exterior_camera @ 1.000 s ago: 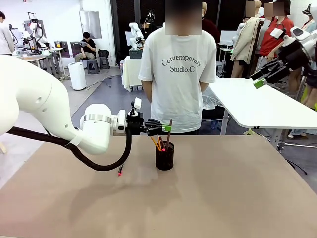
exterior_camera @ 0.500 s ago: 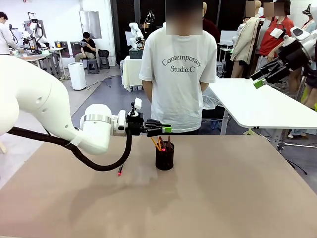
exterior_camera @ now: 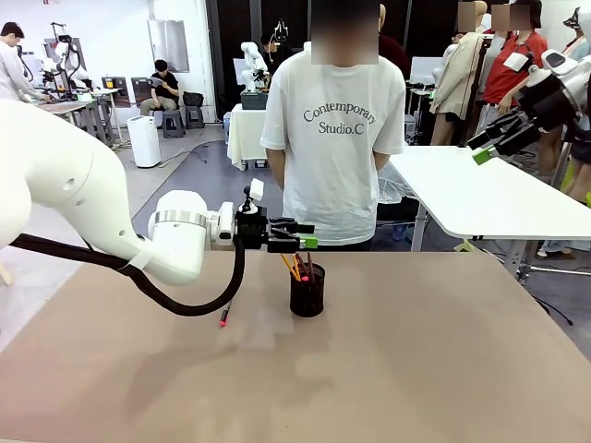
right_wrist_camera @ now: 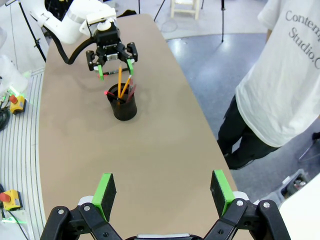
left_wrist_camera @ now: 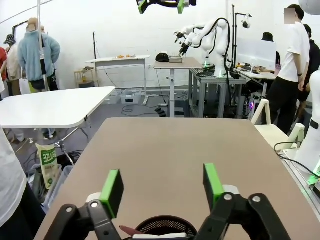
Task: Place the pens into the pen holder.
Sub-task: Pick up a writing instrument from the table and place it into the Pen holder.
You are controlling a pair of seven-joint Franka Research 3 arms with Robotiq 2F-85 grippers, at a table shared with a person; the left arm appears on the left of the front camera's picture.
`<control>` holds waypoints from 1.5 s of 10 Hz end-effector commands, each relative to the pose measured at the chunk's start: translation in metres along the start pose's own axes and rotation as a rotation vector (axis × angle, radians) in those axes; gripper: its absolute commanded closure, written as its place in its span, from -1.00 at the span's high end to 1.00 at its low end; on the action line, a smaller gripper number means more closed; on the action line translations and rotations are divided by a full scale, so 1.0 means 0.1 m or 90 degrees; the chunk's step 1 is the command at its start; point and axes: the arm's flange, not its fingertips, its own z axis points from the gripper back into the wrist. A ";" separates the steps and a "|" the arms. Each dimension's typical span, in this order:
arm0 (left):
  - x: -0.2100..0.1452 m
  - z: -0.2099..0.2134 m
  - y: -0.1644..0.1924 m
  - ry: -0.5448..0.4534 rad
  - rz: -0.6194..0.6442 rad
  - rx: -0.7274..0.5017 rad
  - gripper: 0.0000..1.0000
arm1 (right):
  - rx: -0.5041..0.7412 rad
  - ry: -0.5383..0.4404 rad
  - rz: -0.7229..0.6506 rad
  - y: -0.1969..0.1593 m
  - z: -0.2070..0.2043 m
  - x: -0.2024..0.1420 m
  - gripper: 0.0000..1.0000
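The black mesh pen holder (exterior_camera: 307, 291) stands mid-table with several pens (exterior_camera: 297, 267) leaning in it: orange, reddish-brown and one with a pink tip. My left gripper (exterior_camera: 301, 236) hovers just above and left of it, open and holding nothing. In the left wrist view the holder's rim (left_wrist_camera: 165, 222) lies right below the left gripper (left_wrist_camera: 162, 189). The right wrist view looks down on the holder (right_wrist_camera: 123, 106), its pens (right_wrist_camera: 123, 82) and the left gripper (right_wrist_camera: 113, 59). My right gripper (exterior_camera: 484, 149) hangs open high at the right, also seen at the bottom of its own view (right_wrist_camera: 162, 192).
A thin dark pen with a pink-red tip (exterior_camera: 224, 319) lies on the brown table (exterior_camera: 416, 369) under the left arm's black cable (exterior_camera: 194, 309). A person in a white T-shirt (exterior_camera: 334, 138) stands at the far edge. A white table (exterior_camera: 480, 194) stands to the right.
The left gripper opened and let go of the reddish-brown pen, which dropped into the holder. The gripper then drew slightly back to the left. The right arm stayed still.
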 end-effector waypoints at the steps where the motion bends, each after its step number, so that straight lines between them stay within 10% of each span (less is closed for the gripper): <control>1: 0.06 0.08 -0.09 0.002 -0.013 -0.018 1.00 | 0.000 0.000 0.005 0.01 0.01 0.01 1.00; 12: 0.05 0.00 -0.03 0.002 -0.003 -0.007 1.00 | 0.000 0.000 0.005 0.01 0.01 0.01 1.00; 15: 0.61 0.14 -0.32 0.150 -0.008 -0.019 1.00 | 0.000 0.000 0.005 0.01 0.01 0.01 1.00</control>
